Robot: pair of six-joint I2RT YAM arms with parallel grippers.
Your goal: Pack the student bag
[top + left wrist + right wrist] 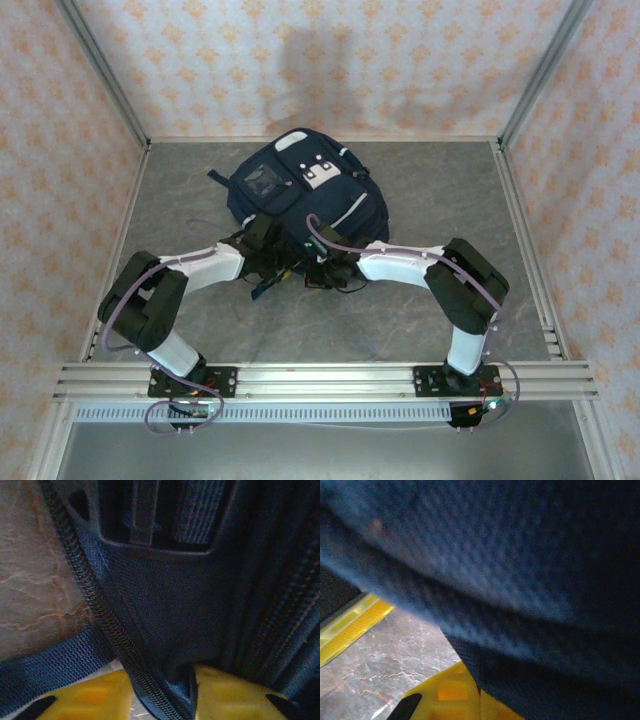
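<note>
Navy student bag (305, 195) is lying seemingly unpacked, right gripper (480, 694) sitting shut against its cloth, left gripper (162, 692) straddling its zipper (100, 610), whether clamped I cannot tell.

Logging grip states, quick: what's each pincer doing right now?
Left pincer: astride zipper edge of navy-blue fabric backpack; grip unclear.
Right pincer: closed on its fabric.

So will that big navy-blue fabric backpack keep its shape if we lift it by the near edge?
Probably not: the navy-blue fabric backpack looks soft, its woven cloth folding along the zip, so it would likely sag. Lying flat and broad, it should slide rather than tip.
</note>
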